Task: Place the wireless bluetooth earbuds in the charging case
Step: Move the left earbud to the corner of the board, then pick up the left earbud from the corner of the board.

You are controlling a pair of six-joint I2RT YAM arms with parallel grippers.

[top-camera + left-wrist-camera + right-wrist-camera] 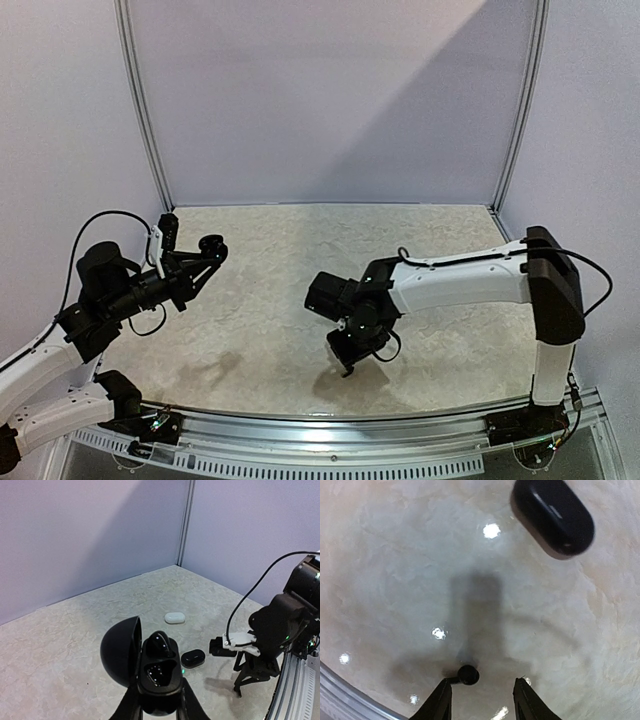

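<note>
On the table [260, 300], just inside one finger of the right claw [481, 684] and touching it or nearly so: a black earbud [468, 674]. Tiny, glossy, hard-shelled, probably almost weightless; likely to skid or flick away under an off-centre pinch. Best taken across the round body, fingers flanking it evenly, with light pressure.

Right claw released, jaws well apart, the bud off to one side of the gap. Probably needs a small sideways shift to centre before closing. Right arm stretched in from the right, forearm about level, wrist bent steeply so the claw points down at the table near its front edge.

Left claw [159, 702] clenched on the open charging case [157, 677], held aloft over the table's left side, lid swung back. One seat apparently filled by a second bud [160, 642], the other seemingly vacant. Left arm raised, elbow folded, claw aimed toward the table's middle.
</note>
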